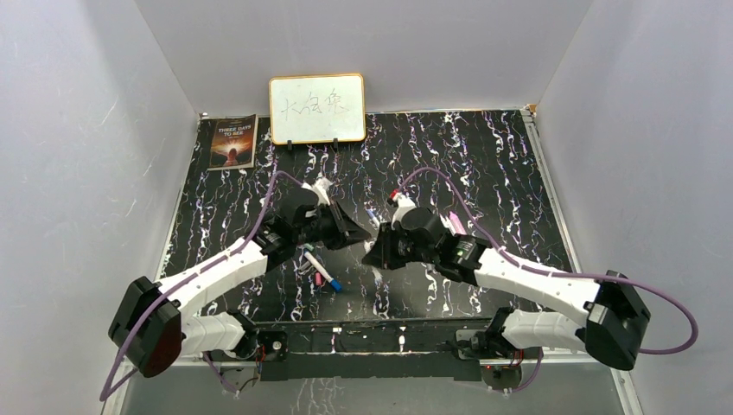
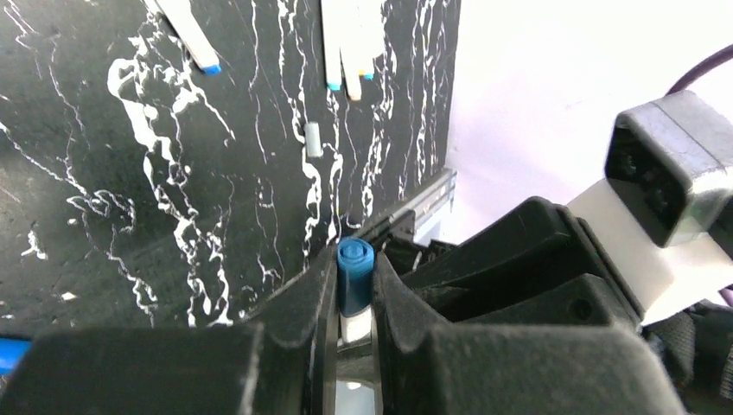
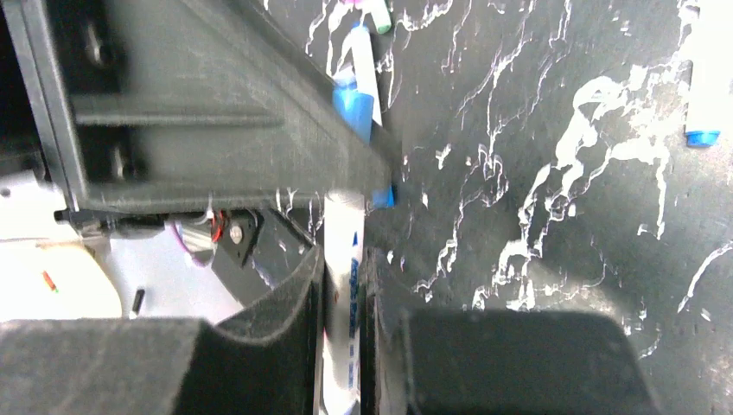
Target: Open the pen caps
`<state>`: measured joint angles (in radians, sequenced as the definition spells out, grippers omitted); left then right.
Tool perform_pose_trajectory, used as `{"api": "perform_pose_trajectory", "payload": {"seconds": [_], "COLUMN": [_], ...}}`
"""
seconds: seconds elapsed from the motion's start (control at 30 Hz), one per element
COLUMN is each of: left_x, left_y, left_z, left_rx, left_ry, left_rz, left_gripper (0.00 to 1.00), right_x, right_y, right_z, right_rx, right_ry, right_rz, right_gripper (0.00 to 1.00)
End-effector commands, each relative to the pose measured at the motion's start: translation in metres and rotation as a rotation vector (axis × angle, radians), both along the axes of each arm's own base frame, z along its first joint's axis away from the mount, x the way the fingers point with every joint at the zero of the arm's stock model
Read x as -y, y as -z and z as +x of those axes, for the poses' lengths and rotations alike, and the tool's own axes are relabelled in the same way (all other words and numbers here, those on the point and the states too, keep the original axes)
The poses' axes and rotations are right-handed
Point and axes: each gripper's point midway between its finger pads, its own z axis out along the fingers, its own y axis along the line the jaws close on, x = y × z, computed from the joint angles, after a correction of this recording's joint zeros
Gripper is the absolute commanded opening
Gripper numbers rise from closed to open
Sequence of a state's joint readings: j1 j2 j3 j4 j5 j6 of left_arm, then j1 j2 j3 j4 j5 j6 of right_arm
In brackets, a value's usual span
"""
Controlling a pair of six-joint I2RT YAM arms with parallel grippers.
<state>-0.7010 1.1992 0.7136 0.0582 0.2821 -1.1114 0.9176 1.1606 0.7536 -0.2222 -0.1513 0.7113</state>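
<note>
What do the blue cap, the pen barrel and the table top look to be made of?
Blue cap: looks like moulded plastic, smooth with a soft sheen on its round end.
Pen barrel: likely glossy white plastic, with blue printed lettering along it.
Table top: black with white marble-like veins. It is probably a printed sheet or mat rather than stone, but the look leaves that open.

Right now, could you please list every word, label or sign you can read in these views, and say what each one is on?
"THREE DAYS TO SEE": on the book cover, far left of the table.
Three handwritten characters on the whiteboard: too unclear to read.
Blue print along the barrel of the pen in the right wrist view: too blurred to read.
Smaller print under the book title: too small to read.
</note>
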Motion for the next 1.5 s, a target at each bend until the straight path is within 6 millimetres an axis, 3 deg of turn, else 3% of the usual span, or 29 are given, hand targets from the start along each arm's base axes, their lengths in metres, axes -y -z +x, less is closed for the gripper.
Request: {"api": "perform_pose_trajectory", "payload": {"seconds": [0.0, 0.27, 0.33, 0.47, 0.57, 0.73, 0.83, 0.97, 1.23, 1.33, 1.47], "left_x": [-0.06, -0.099, -0.102, -0.108, -0.116, -0.125, -0.128, -0.13, -0.131, -0.131, -0.132], "left_y": [-0.022, -0.034, -0.034, -0.023, -0.015, -0.002, 0.005, 0.015, 0.03, 0.037, 0.048], "left_z": [0.09, 0.113, 0.109, 0.091, 0.075, 0.056, 0.05, 0.046, 0.048, 0.053, 0.064], "left_rx": [0.154, 0.173, 0.169, 0.14, 0.125, 0.099, 0.081, 0.067, 0.04, 0.029, 0.01], "left_ry": [-0.313, -0.377, -0.373, -0.348, -0.344, -0.331, -0.323, -0.32, -0.304, -0.3, -0.304], "left_rz": [0.055, 0.084, 0.098, 0.134, 0.171, 0.209, 0.226, 0.24, 0.286, 0.31, 0.354], "left_gripper": [0.0, 0.0, 0.0, 0.0, 0.0, 0.0, 0.0, 0.0, 0.0, 0.0, 0.0], "right_x": [0.011, 0.021, 0.022, 0.035, 0.058, 0.124, 0.161, 0.196, 0.224, 0.222, 0.215], "right_y": [0.01, 0.003, -0.001, 0.001, 0.012, 0.031, 0.039, 0.054, 0.087, 0.092, 0.093], "right_z": [-0.062, -0.066, -0.056, -0.017, 0.023, 0.088, 0.112, 0.134, 0.152, 0.155, 0.157], "right_rx": [-0.116, -0.102, -0.066, 0.035, 0.062, 0.054, 0.053, 0.028, -0.021, -0.028, -0.035], "right_ry": [-0.127, -0.101, -0.079, 0.018, 0.119, 0.334, 0.425, 0.494, 0.519, 0.509, 0.495], "right_rz": [-0.004, -0.01, -0.04, -0.256, -0.442, -0.653, -0.764, -0.877, -0.983, -0.974, -0.943], "right_gripper": [0.0, 0.0, 0.0, 0.0, 0.0, 0.0, 0.0, 0.0, 0.02, 0.12, 0.17]}}
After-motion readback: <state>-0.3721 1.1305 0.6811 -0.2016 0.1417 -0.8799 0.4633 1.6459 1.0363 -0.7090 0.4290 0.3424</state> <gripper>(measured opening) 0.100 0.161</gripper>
